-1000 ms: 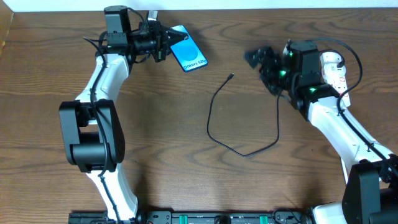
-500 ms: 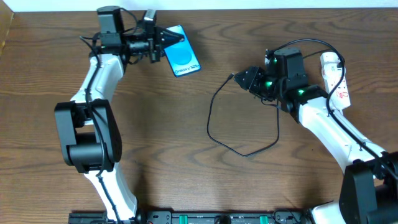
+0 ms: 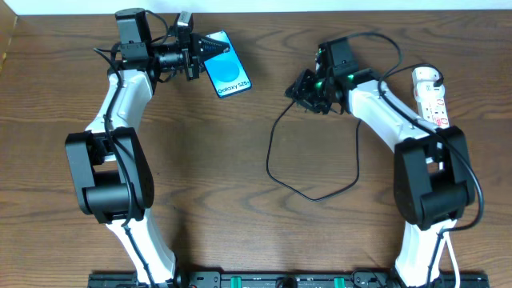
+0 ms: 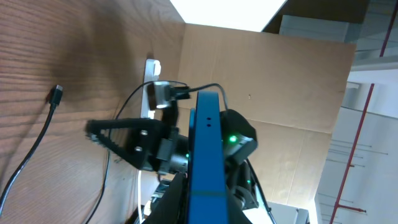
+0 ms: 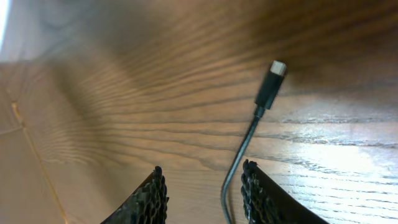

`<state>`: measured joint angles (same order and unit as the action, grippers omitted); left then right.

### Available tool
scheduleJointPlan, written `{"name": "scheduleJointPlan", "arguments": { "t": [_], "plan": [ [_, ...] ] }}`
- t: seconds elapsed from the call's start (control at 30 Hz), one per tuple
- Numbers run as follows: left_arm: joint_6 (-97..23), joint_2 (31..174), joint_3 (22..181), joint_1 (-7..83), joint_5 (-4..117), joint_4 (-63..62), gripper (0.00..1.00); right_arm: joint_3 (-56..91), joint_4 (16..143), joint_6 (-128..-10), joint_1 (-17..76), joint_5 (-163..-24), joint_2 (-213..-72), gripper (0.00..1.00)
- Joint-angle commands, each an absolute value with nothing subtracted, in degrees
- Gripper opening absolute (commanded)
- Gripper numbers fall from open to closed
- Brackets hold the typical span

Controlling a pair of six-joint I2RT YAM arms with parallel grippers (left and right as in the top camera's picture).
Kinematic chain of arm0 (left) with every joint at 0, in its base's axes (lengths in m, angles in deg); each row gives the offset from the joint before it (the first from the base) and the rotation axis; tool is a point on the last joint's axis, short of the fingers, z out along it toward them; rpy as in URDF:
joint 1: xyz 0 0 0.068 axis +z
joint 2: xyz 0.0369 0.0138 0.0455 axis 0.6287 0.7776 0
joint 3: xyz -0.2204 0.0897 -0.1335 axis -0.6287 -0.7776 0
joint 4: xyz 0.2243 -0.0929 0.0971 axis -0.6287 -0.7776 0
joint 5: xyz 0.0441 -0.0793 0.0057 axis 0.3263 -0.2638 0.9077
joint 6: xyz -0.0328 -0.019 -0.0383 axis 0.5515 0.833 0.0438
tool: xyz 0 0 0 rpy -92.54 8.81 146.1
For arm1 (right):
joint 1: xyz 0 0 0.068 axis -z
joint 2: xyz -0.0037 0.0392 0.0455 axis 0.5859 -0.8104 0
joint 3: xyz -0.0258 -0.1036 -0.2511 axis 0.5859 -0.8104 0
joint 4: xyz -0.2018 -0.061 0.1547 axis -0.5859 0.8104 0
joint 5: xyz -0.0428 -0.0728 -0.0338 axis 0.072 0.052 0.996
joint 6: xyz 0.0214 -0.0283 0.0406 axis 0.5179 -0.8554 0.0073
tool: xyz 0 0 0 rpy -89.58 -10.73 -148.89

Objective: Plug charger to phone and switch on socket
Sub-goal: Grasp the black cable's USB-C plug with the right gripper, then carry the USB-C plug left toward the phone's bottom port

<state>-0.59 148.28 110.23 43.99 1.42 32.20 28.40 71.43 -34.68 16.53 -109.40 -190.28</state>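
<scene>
Gripping the phone (image 3: 226, 74) at the back, just left of centre, left gripper (image 3: 200, 54) clamped tight; right gripper (image 3: 301, 86) hovers above the charger (image 5: 266, 93). Its jaws stand apart.

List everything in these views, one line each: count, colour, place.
phone: one, cyan screen with black edges, back, just left of centre, in the left pincer
charger: one, black cable, looped mid-table, running below the right pincer's fingers
socket: one, white with red marks, far right edge
table: one, brown wood, under everything
cardboard panel: one, brown, beyond the table
left pincer: one, black, shut on the phone
right pincer: one, black, open above the cable
</scene>
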Motion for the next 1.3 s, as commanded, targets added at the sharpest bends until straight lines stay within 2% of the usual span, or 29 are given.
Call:
{"name": "scheduleJointPlan", "arguments": {
  "t": [0.0,0.37,0.97,1.03,1.17,1.27],
  "plan": [
    [0.2,147.3,110.9,43.9,-0.4,32.4,0.07,29.9,71.6,-31.4,15.7,-109.9,-192.2,0.38],
    [0.2,147.3,110.9,43.9,0.2,32.4,0.07,29.8,71.8,-30.5,15.3,-107.9,-195.0,0.37],
    [0.2,147.3,110.9,43.9,0.3,32.4,0.08,29.7,63.8,-28.4,15.1,-106.6,-201.6,0.30],
    [0.2,147.3,110.9,43.9,0.3,32.4,0.07,29.7,63.8,-28.5,15.1,-106.7,-202.4,0.26],
    [0.2,147.3,110.9,43.9,0.6,32.4,0.08,29.7,63.8,-31.2,15.1,-107.0,-203.4,0.01],
    [0.2,147.3,110.9,43.9,0.8,32.4,0.08,29.7,63.8,-38.3,15.2,-108.4,-203.4,0.01]
  ]
}}
